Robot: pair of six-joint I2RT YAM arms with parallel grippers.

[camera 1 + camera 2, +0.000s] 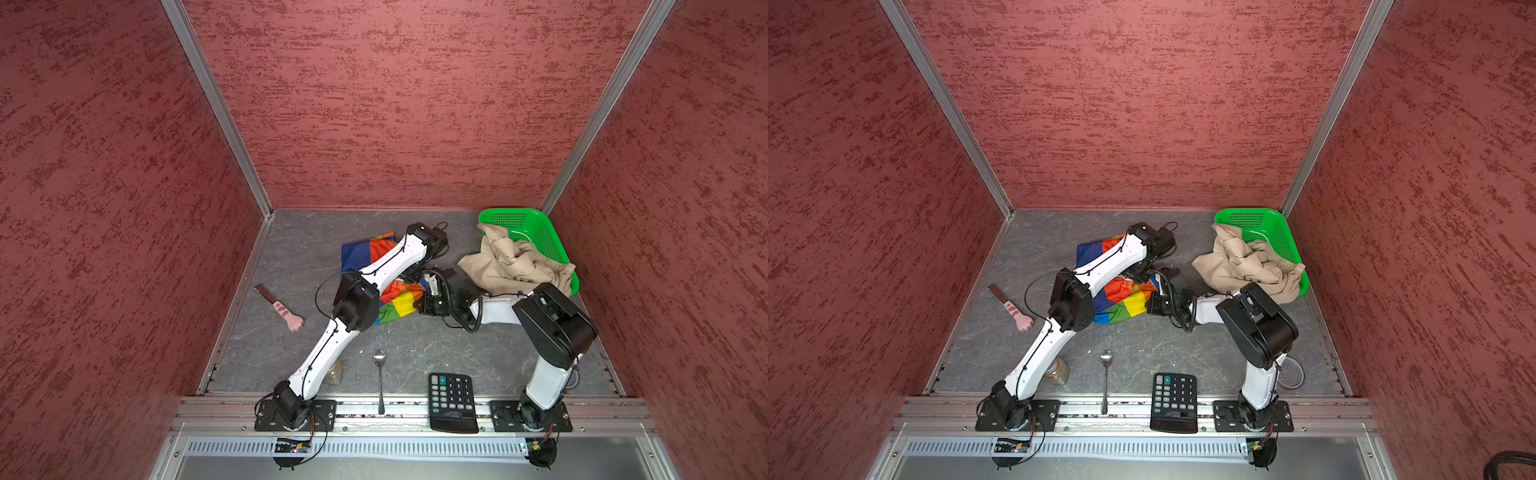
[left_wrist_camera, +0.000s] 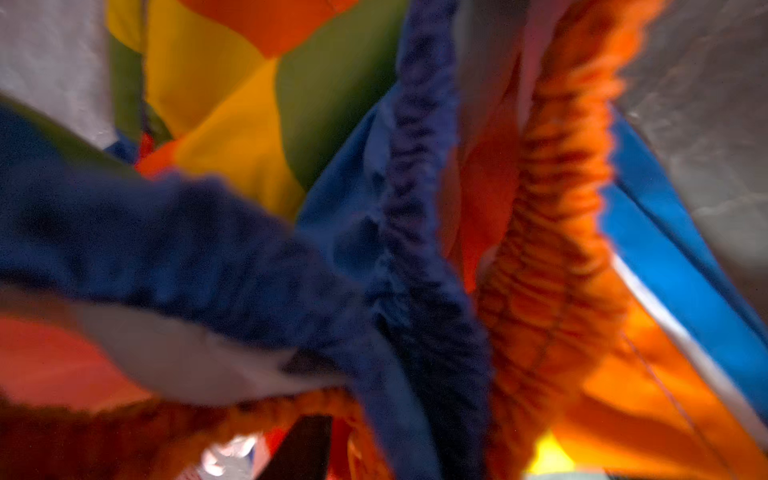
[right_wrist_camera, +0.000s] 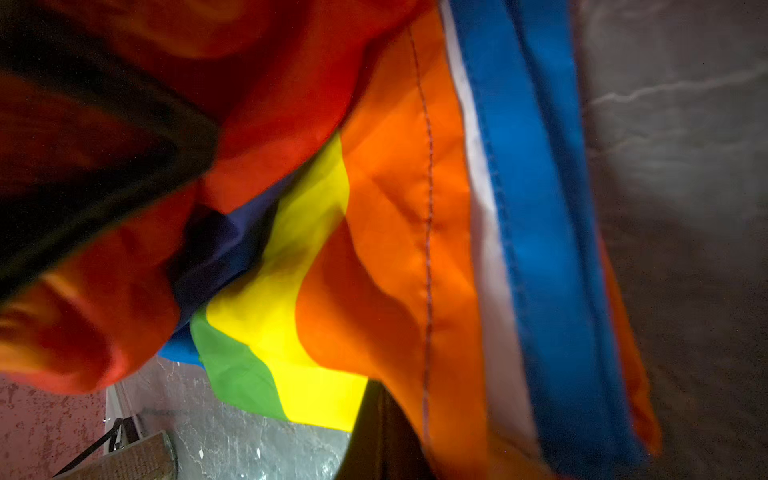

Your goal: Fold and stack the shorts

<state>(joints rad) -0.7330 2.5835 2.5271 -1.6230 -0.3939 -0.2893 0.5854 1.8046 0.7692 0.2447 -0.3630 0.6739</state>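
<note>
Jaws of the right gripper [image 1: 430, 302] are pinching the rainbow shorts [image 1: 397, 308] on the table [image 1: 291, 266]; those of the left gripper [image 1: 1137, 273] are hiding in cloth, width untellable. Folding is apparently proceeding; next, laying the raised edge flat, while the beige shorts [image 1: 511, 266] are waiting on the basket [image 1: 544, 237].

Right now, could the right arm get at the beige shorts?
Probably yes: the beige shorts spill from the green basket beside it, nothing between. But its right hand seems shut on the rainbow shorts and must let go first.
</note>
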